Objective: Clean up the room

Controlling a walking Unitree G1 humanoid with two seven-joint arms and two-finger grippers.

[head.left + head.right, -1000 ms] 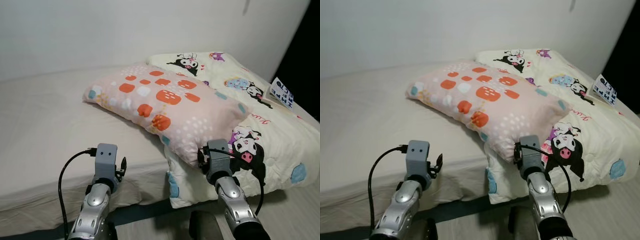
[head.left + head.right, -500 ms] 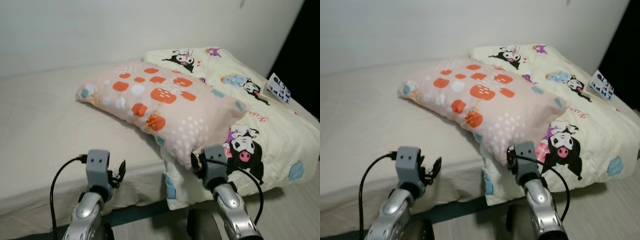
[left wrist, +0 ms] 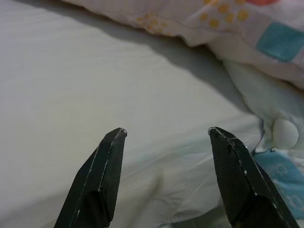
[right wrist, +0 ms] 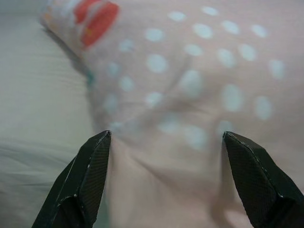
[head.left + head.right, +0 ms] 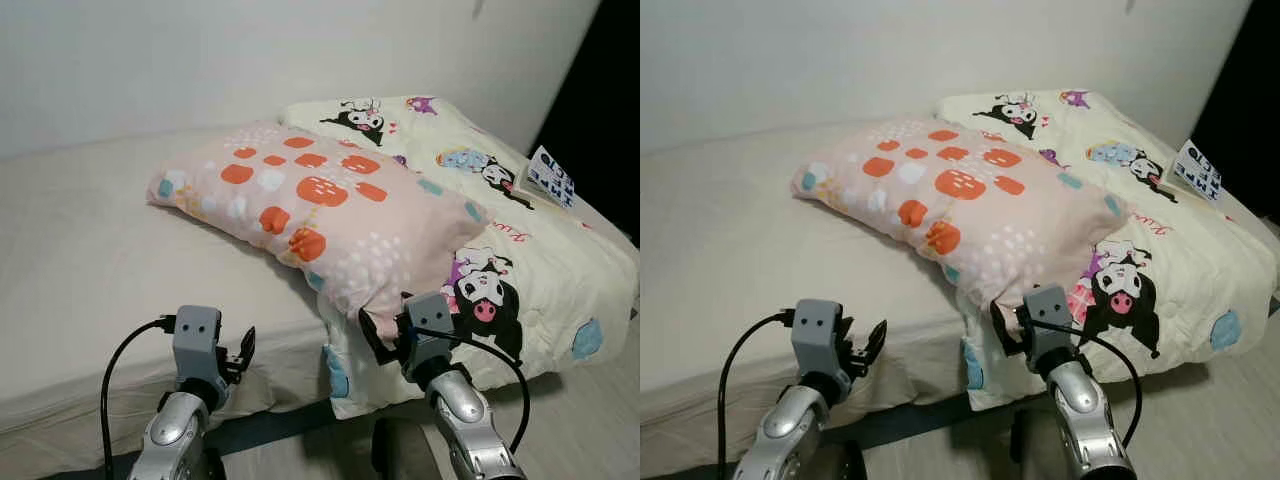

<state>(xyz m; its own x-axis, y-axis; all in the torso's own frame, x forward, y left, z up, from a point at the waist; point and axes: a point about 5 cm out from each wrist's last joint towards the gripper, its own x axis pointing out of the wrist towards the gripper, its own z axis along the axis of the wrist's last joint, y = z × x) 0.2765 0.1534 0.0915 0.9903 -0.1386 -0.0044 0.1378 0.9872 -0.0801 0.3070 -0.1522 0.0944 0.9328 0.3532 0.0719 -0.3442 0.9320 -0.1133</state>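
Observation:
A pink pillow [image 5: 320, 215] with orange and white spots lies slantwise on the bed, its near corner resting over a cream cartoon-print quilt [image 5: 530, 270]. My right gripper [image 4: 166, 137] is open, its two black fingers either side of that near pillow corner [image 5: 375, 300]; the fabric sits between them, not pinched. My left gripper [image 3: 166, 130] is open over the beige sheet [image 5: 90, 250] at the bed's front edge, left of the pillow, holding nothing. In the left eye view it sits at the mattress edge [image 5: 243, 352].
A printed card or book [image 5: 552, 178] lies on the quilt's far right side. A white wall runs behind the bed. A dark opening [image 5: 610, 110] is at the right. Pale floor [image 5: 590, 420] shows below the quilt's hanging edge.
The camera has shifted slightly. My right gripper has drawn back a little at the pillow's near corner, with a black finger now showing beside it. The left gripper stays at the bed's edge.

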